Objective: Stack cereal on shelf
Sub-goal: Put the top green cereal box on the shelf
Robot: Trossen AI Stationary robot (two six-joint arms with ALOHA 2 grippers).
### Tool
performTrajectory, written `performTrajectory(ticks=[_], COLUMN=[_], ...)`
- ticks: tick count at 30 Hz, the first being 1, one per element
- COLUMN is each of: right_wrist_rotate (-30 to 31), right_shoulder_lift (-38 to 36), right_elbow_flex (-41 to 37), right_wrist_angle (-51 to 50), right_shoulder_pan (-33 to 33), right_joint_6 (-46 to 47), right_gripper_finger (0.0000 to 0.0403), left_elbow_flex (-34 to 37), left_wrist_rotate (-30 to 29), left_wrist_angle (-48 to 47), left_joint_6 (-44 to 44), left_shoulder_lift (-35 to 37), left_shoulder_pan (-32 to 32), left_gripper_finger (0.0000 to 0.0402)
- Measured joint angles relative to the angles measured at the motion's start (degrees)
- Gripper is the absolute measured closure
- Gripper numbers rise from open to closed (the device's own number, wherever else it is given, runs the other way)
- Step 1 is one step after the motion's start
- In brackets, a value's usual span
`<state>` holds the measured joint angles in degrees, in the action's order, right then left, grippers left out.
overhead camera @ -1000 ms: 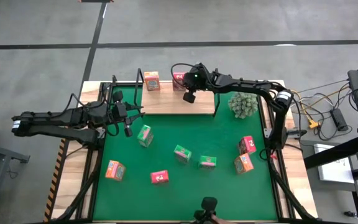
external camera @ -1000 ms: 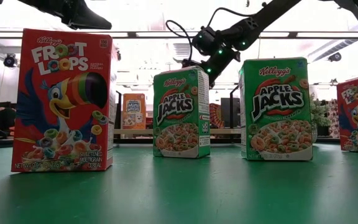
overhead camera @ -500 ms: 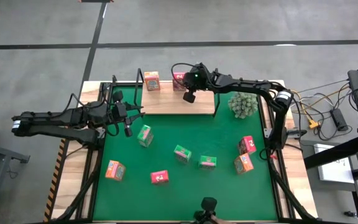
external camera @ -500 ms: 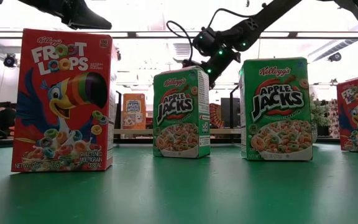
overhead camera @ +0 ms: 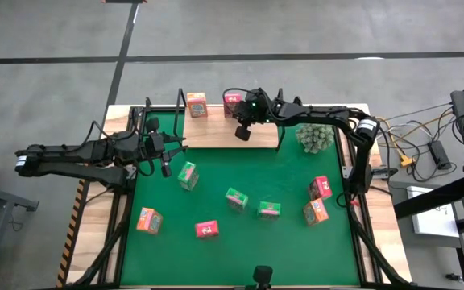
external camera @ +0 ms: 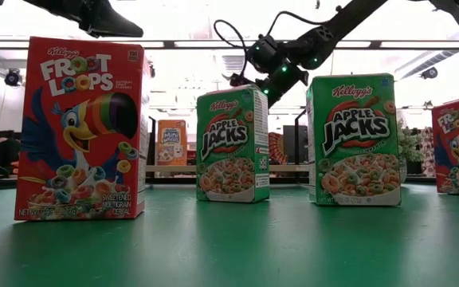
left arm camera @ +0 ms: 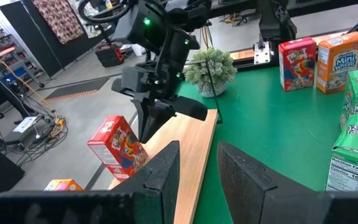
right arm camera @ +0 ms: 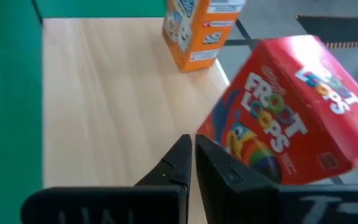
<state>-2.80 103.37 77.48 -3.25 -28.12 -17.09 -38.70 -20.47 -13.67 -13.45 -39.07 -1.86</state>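
Note:
On the wooden shelf [overhead camera: 216,133] at the far edge stand an orange cereal box [overhead camera: 196,105] and a pink-red cereal box [overhead camera: 232,99]. My right gripper [right arm camera: 193,163] hangs shut over the shelf, right beside the pink-red box [right arm camera: 284,124]. My left gripper [left arm camera: 197,168] waits open and empty above the mat's left side [overhead camera: 166,163]. Several more cereal boxes, green, pink and orange, lie scattered on the green mat [overhead camera: 240,242]. My right gripper's shut fingers slant down from the table's right side next to the pink-red box's lower corner [right arm camera: 211,138]. One finger [right arm camera: 224,169] lies along that corner, but I cannot tell whether it touches the box.
A fuzzy plant ball [overhead camera: 314,135] sits right of the shelf. Green boxes [overhead camera: 188,175] [overhead camera: 236,197] [overhead camera: 269,209] fill the mat's middle; orange [overhead camera: 149,219] and pink [overhead camera: 207,229] boxes lie near left, another pair [overhead camera: 318,200] at the right. Black wire uprights [overhead camera: 182,101] flank the shelf.
My right gripper has tipped a little further down over the shelf and shifted slightly toward the table's left, staying shut.

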Motion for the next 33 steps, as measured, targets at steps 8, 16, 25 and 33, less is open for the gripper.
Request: performTrajectory(ticks=[8, 16, 25, 33], right_wrist_rotate=[0.0, 0.9, 4.3, 4.4], right_shoulder_lift=[-8.0, -19.6, -29.6, -33.5], right_elbow_flex=[0.0, -6.4, -24.5, -30.9], right_wrist_angle=[-8.0, -11.4, 7.0, 9.8], right_shoulder_pan=[5.3, 13.8, 18.8, 18.8], right_joint_6=[1.1, 1.1, 2.3, 5.7], right_gripper_finger=[0.0390, 0.0390, 0.0390, 0.0390], left_elbow_flex=[0.0, 0.0, 0.0, -0.8], left_wrist_rotate=[0.0, 0.0, 2.1, 13.5], left_wrist_angle=[0.1, 0.0, -0.6, -6.1], left_joint_6=[0.0, 7.3, 25.6, 38.3], left_shoulder_lift=[0.0, -0.2, -4.3, -9.5], left_shoulder_pan=[0.0, 0.0, 0.0, 0.1], left_gripper_finger=[0.0311, 0.0311, 0.0311, 0.0310])
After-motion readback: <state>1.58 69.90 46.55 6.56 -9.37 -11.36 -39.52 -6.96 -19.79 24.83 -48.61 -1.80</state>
